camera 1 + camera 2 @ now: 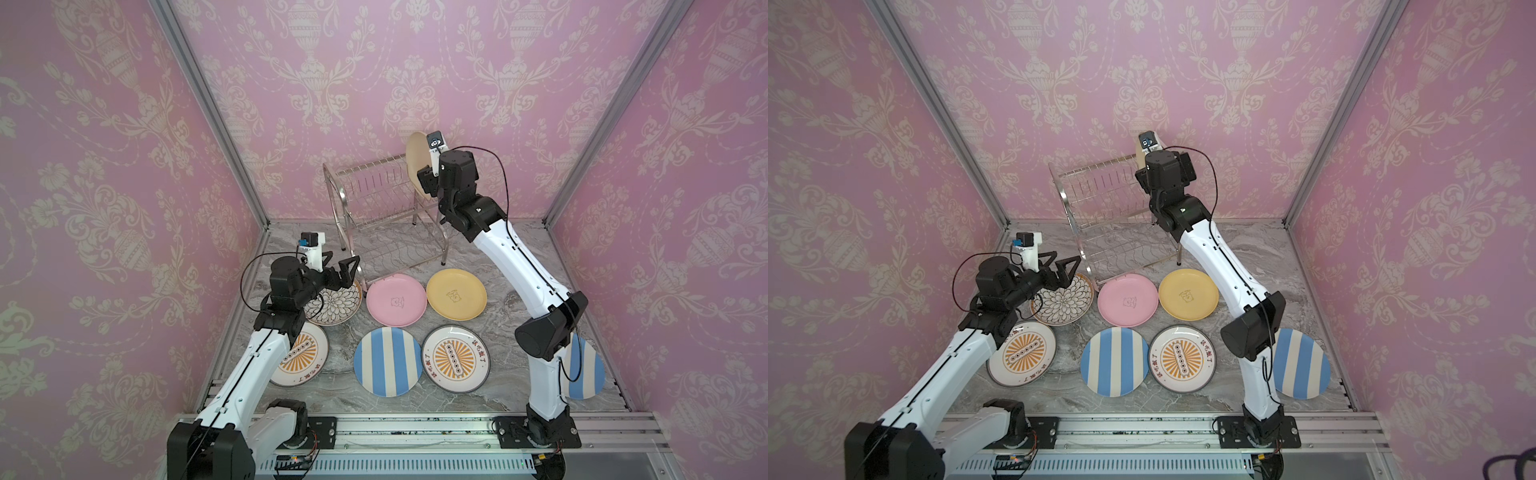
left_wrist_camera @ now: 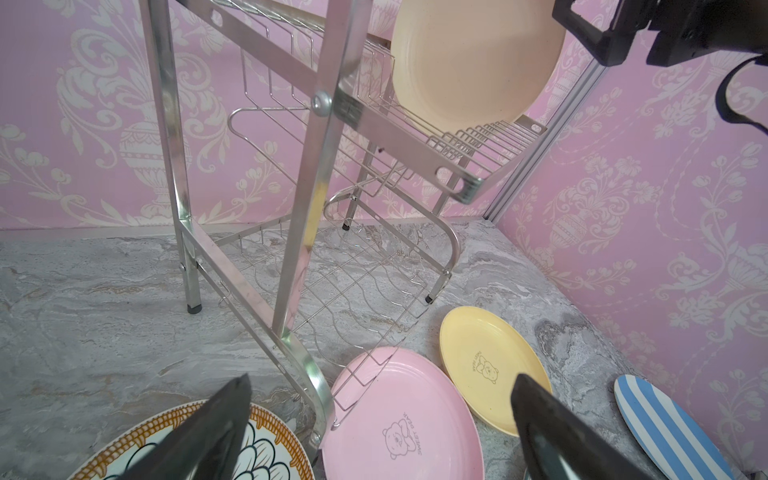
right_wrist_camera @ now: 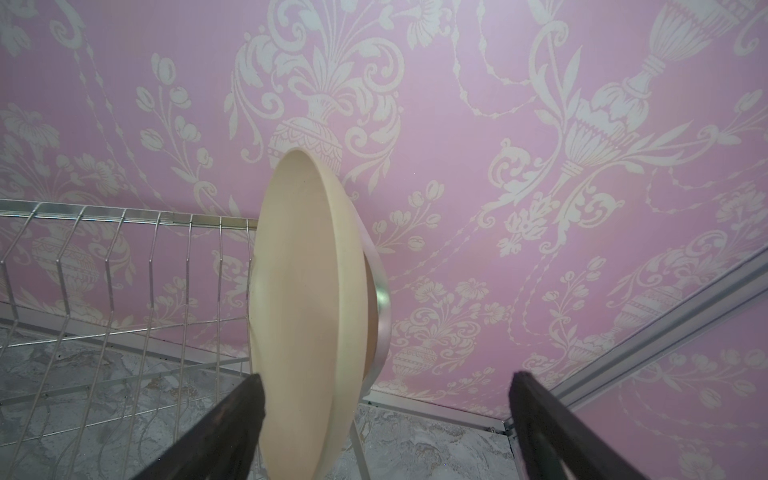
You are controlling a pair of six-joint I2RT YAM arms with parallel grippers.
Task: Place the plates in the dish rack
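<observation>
The cream plate (image 3: 303, 299) stood on its edge in the upper tier of the dish rack (image 1: 374, 195), at the 3 o'clock end of that tier, and it leaned a little. The rack itself stood at 12 o'clock on the table (image 1: 498, 257). The right gripper (image 3: 386, 380) had its fingers spread wide on both sides of the plate's near rim and gripped nothing. One finger was very close to the plate's face, and I could not tell if it touched. The left gripper (image 1: 341, 268) was also wide open and empty. It hovered at 9 o'clock above the petal plate (image 1: 338, 305), just beside a leg of the rack.

The pink plate (image 1: 396, 299) lay flat near the middle, and its 12 o'clock rim appeared to reach under the front of the rack's lower shelf. The yellow plate (image 1: 456, 294), two striped plates (image 1: 387, 361) and two sunburst plates (image 1: 455, 358) lay flat around it.

In my judgement, the main danger was the retreat of the right gripper. If the close finger dragged on the rim, the plate could tip out over the open end of the tier. The left gripper could also knock the leg and shake the light rack. A lift of the pink plate could hook the shelf wire.
</observation>
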